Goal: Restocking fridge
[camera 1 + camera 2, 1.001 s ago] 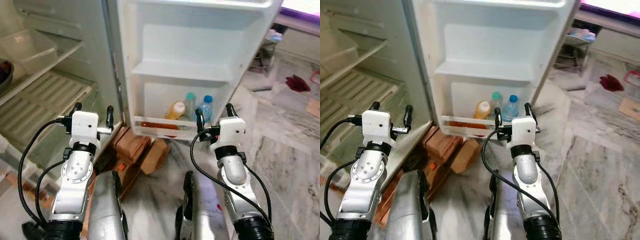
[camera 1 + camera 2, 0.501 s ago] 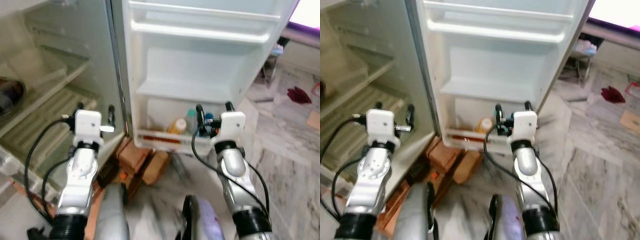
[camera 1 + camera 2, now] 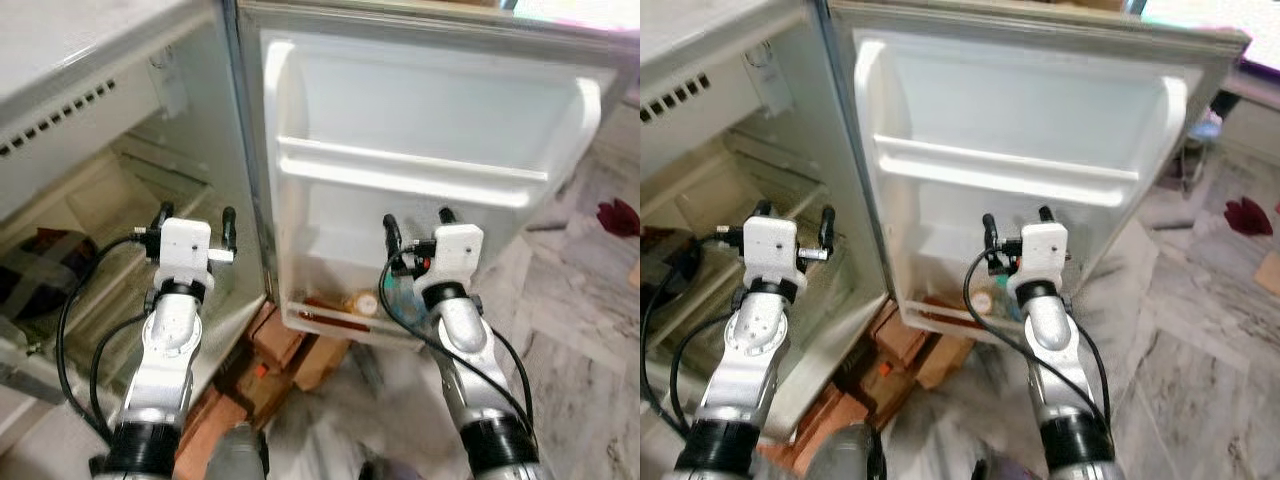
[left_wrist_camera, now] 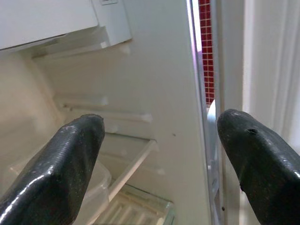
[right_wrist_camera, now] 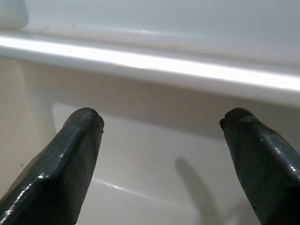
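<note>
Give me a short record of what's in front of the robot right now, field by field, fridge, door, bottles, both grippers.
fridge: open, shelves on the robot's left
fridge door: swung open ahead, white upper rail across it
bottom door shelf: holds an orange bottle with a whitish cap; more behind the right arm, unclear
left gripper: open, empty, raised before the fridge interior
right gripper: open, empty, raised facing the door
floor: brown boxes under the door

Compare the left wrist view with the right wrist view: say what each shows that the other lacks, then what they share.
Left wrist view: the fridge compartment's inner wall, a shelf and a red checked strip past the cabinet edge. Right wrist view: a door shelf rail running across the white door liner. Shared: each looks between two black fingers spread wide, left end effector and right end effector both open and empty.
</note>
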Available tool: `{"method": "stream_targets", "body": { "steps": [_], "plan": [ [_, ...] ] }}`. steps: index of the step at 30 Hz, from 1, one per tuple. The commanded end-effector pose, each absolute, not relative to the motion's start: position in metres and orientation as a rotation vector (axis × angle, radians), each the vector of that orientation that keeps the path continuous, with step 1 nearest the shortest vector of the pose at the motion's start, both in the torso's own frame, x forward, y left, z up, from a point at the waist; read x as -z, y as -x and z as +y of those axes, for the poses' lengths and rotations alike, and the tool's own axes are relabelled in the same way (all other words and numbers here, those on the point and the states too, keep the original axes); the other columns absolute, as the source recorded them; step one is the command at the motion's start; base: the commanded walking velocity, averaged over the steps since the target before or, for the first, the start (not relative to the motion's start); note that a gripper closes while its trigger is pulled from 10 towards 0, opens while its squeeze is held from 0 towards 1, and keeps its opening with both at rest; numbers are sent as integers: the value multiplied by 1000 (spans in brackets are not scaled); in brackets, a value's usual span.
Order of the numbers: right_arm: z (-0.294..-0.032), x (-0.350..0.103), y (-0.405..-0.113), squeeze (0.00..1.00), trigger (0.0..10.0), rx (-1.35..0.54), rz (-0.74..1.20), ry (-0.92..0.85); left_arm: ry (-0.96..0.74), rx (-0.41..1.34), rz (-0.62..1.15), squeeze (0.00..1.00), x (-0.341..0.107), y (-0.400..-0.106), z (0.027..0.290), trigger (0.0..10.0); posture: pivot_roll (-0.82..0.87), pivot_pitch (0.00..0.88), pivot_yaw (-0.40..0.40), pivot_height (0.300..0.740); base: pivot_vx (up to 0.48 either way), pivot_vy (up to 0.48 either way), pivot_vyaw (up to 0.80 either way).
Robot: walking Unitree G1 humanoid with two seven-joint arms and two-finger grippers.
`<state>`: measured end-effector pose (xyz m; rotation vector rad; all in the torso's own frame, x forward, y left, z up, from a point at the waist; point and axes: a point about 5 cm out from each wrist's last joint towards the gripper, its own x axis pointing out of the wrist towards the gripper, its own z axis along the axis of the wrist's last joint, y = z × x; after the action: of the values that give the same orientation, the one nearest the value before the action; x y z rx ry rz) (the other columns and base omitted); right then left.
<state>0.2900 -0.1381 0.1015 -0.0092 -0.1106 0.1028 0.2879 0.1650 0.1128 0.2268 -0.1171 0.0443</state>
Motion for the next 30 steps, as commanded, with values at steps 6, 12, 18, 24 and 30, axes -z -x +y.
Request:
{"method": "stream_targets", "body": {
  "steps": [6,12,18,24,30],
  "plan": [
    [-135,-75,-280,0,10000,-137,49,-4,-219,-37,-73,0,-104,-285,162,10000,42,0,-55,740,0,0,0],
    [-137,-66,-276,0,10000,-127,104,7,-236,-31,-86,0,-105,-287,163,10000,40,0,-55,740,0,-143,0],
    [-138,-65,-281,0,10000,-126,129,20,-244,-34,-99,0,-107,-287,162,10000,44,0,-55,740,0,-361,0],
    [-135,-65,-282,0,10000,-140,133,68,-254,-37,-101,0,-107,-287,163,10000,49,0,-55,740,0,-368,0],
    [-126,-63,-282,0,10000,-199,150,53,-258,-39,-103,0,-107,-288,164,10000,50,0,-53,740,0,-374,0]
  ]
}}
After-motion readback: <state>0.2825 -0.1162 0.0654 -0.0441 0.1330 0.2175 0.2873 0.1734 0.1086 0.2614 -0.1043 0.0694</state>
